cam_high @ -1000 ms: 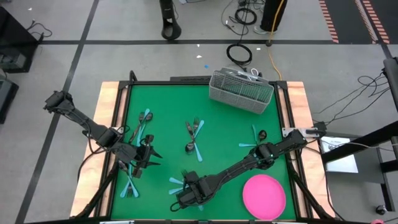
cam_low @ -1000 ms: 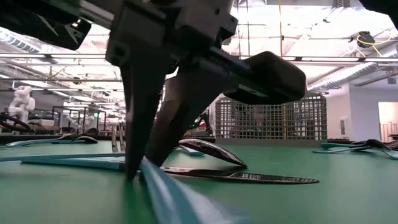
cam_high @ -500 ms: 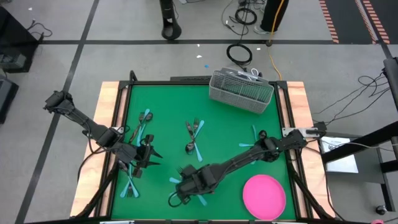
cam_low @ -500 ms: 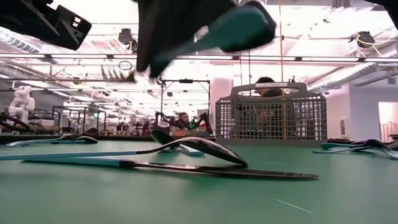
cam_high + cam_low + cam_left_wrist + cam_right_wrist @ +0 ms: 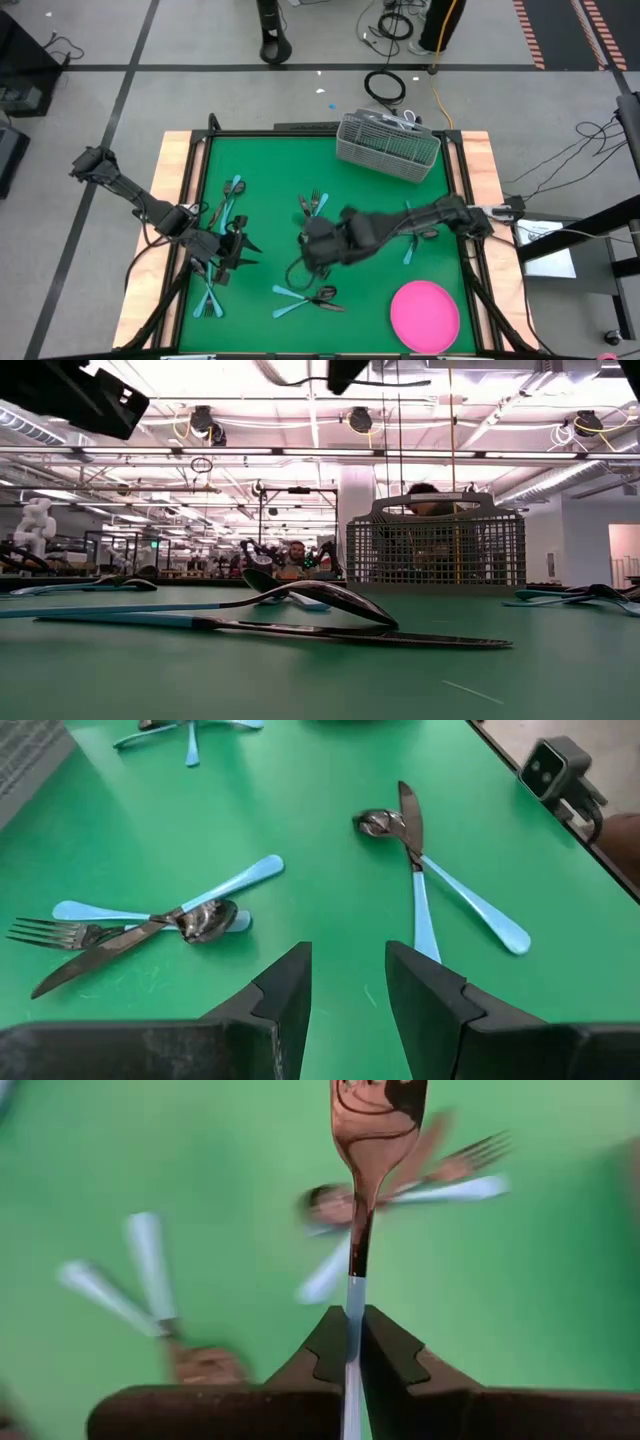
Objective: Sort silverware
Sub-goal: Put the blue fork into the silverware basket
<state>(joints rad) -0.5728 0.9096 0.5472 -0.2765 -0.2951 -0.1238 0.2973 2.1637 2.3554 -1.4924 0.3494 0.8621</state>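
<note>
While right gripper (image 5: 352,1345) pinches fork (image 5: 372,1140), mat centre holds cutlery.

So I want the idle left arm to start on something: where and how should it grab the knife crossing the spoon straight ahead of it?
Probably take the knife by its light blue handle, from above. It lies flat on the mat, and its dark blade crosses the spoon, so the bare handle end nearest the open left gripper is likely the safer spot.

floor (image 5: 150,40): grey, dark lines; ceiling lights (image 5: 200,415): bright; cables (image 5: 385,88): coiled
</note>
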